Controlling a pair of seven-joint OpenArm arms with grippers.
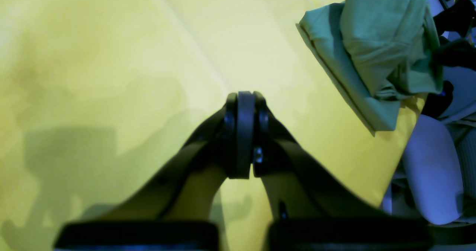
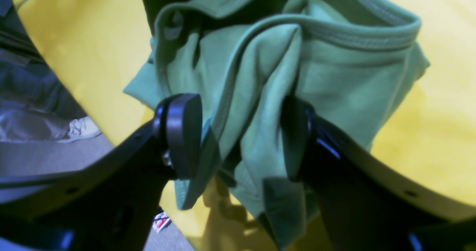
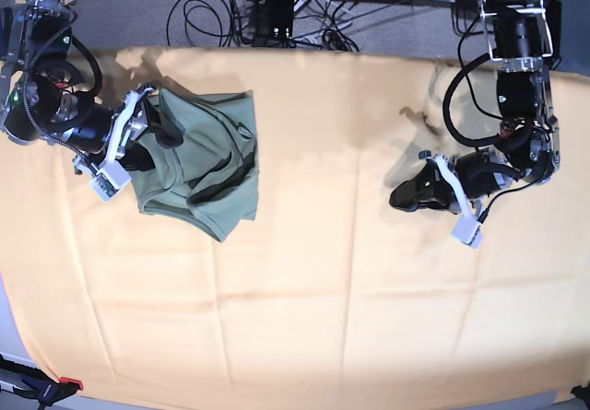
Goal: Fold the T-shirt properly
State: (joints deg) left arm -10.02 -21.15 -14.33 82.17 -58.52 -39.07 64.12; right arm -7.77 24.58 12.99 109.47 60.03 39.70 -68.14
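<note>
The right gripper (image 2: 238, 139) has its jaws parted, one black pad on each side of a bunched fold of the T-shirt (image 2: 260, 76). In the right wrist view the green fabric fills the gap between the pads and touches both, so the jaws straddle the cloth; whether they pinch it firmly or only bracket it cannot be told. Just beyond the pads the ribbed neckline runs across, and the rest of the shirt hangs in loose folds around them, some of it drooping below the jaws. Beneath and to either side lies the yellow-orange cloth (image 2: 438, 95) covering the table.

In the base view the right gripper (image 3: 152, 129) sits at the edge of the T-shirt (image 3: 207, 166), which lies as a rumpled, roughly square heap spreading away from the jaws toward the table's middle.

The left gripper (image 1: 245, 132) has its jaws pressed together with nothing between them. Only bare yellow-orange cloth (image 1: 111, 57) lies under and ahead of them. Well off to one side of these jaws the T-shirt (image 1: 372, 50) shows as a folded bundle at the far edge of the left wrist view. In the base view the left gripper (image 3: 406, 195) is well apart from the shirt, with open cloth (image 3: 323, 272) between.
</note>
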